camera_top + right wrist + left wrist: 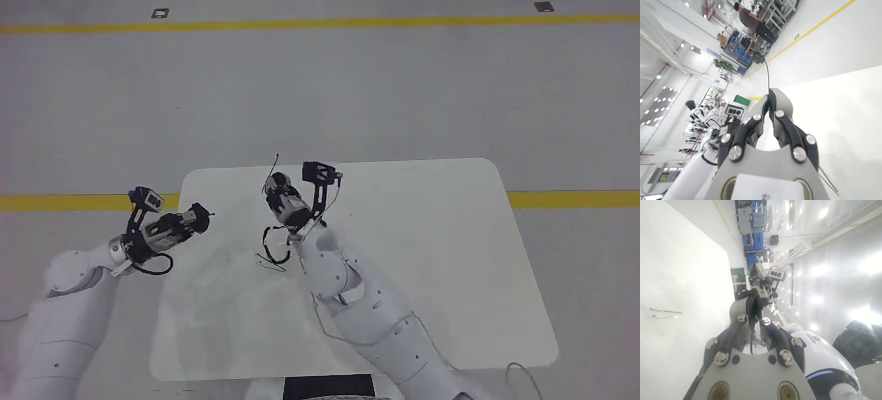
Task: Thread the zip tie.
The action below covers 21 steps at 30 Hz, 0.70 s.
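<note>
Black zip tie (768, 75) held near table's (430, 260) far edge.

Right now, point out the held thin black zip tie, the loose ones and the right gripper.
thin black zip tie (768, 75), right wrist view, mid-strap.
loose black zip ties (666, 311), left wrist view, straighter strap.
right gripper (769, 93), right wrist view, between fingertips.
</note>
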Tool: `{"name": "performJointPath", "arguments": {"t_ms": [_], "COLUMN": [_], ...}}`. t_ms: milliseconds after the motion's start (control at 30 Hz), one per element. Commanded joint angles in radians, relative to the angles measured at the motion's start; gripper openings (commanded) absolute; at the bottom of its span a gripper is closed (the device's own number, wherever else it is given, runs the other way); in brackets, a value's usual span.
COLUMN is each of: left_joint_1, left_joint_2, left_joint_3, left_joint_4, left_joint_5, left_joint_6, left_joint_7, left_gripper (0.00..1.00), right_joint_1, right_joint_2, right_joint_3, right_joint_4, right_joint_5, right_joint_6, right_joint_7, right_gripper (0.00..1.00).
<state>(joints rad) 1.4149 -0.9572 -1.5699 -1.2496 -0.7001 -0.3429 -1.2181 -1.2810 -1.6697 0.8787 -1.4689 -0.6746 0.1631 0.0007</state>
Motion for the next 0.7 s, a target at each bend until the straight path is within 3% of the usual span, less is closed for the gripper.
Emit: {"name": "performJointPath", "arguments": {"t_ms": [0,333,667], "left_joint_1": [0.001,-0.006,-0.007], "left_joint_2": [-0.005,-0.052,-0.053], "left_joint_3": [0.002,0.036,0.036], "left_joint_4": [0.005,0.046,0.046], "left_joint_5": [-0.009,0.026,0.029], "left_joint_6": [0.003,0.003,0.003], "left_joint_7": [0.025,0.078,0.078], "left_gripper": [0.00,0.00,0.00], "right_joint_1": [-0.009,0.027,0.023], "right_joint_2": [-0.002,-0.030,-0.030], "right_joint_3": [-0.015,-0.097,-0.096], "right_joint_4": [0.000,0.073,0.071], "right_joint_5": [-0.009,-0.031,-0.029], "right_joint_6": [-0.009,-0.014,-0.019], "right_joint_7": [-0.020,-0.127,-0.128], "right_gripper": [0.00,0.00,0.00]}}
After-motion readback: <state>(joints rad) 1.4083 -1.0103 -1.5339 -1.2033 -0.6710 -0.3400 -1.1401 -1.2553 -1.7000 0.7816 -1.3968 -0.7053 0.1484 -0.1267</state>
